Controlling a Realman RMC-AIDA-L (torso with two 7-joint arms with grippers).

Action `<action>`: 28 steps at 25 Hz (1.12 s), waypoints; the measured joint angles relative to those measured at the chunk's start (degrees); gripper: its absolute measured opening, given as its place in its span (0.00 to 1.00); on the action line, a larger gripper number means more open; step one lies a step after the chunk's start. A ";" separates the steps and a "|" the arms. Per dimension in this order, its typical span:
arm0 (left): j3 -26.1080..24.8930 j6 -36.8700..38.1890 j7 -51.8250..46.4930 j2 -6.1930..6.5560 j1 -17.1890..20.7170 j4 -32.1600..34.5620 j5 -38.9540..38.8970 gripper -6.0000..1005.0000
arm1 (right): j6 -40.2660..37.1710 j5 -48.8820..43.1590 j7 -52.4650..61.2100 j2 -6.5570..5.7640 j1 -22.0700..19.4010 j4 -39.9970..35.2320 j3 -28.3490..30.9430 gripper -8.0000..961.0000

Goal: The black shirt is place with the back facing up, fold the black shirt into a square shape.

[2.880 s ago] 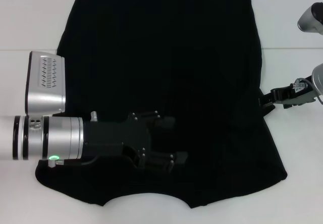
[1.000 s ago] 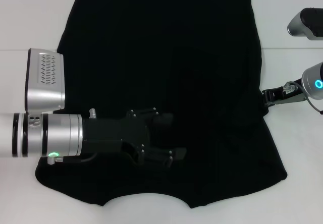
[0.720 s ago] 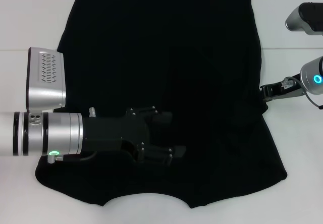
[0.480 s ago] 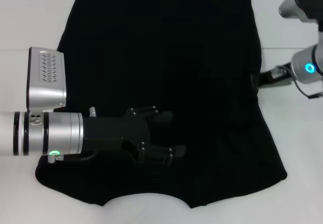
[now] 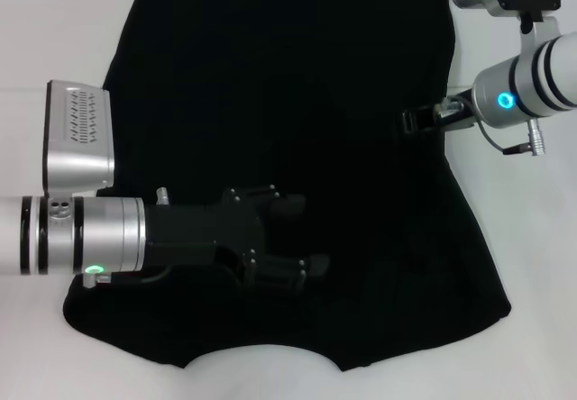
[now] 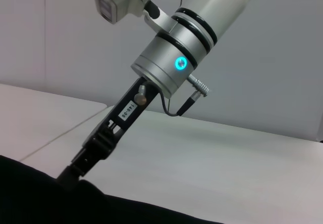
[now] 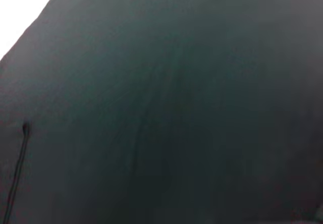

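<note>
The black shirt (image 5: pixel 270 76) lies spread flat on the white table, plain side up, with the collar toward me. My left gripper (image 5: pixel 302 234) hovers over its lower middle, fingers open with nothing between them. My right gripper (image 5: pixel 413 121) reaches in from the right and is shut on the shirt's right edge, which is drawn in over the body. In the left wrist view the right gripper (image 6: pixel 68 176) pinches a raised bit of the shirt (image 6: pixel 30 199). The right wrist view is filled by the shirt's cloth (image 7: pixel 176 108).
The white table (image 5: pixel 532 265) shows bare to the right of the shirt and along the front edge. A grey wall (image 6: pixel 282 57) stands behind the table in the left wrist view.
My right gripper has moved up and leftward, from the shirt's right edge in over the cloth, pulling that edge inward. The left arm has barely shifted.
</note>
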 joint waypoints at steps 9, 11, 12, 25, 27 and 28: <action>0.00 -0.68 0.00 0.24 -0.09 -0.27 -0.07 0.90 | 6.16 0.62 -2.75 1.94 0.84 1.54 -0.01 0.16; 0.00 -1.02 0.00 0.24 0.00 -0.30 -0.08 0.90 | 7.04 1.12 -3.05 2.06 0.90 1.55 -0.01 0.26; 0.00 -1.21 0.01 0.24 0.12 -0.32 -0.08 0.90 | 7.30 1.55 -3.29 2.06 0.90 1.55 0.00 0.31; -4.71 3.87 -9.53 3.48 3.13 0.86 -0.06 0.89 | 2.06 21.92 -24.09 1.18 -6.38 0.87 0.49 0.59; -6.12 6.17 -10.50 4.31 4.36 1.47 0.05 0.89 | -0.51 26.35 -30.36 1.20 -8.24 0.85 0.51 0.62; -7.18 7.32 -10.96 4.75 5.41 2.17 0.21 0.89 | -2.29 28.11 -33.42 1.22 -9.06 0.84 0.51 0.64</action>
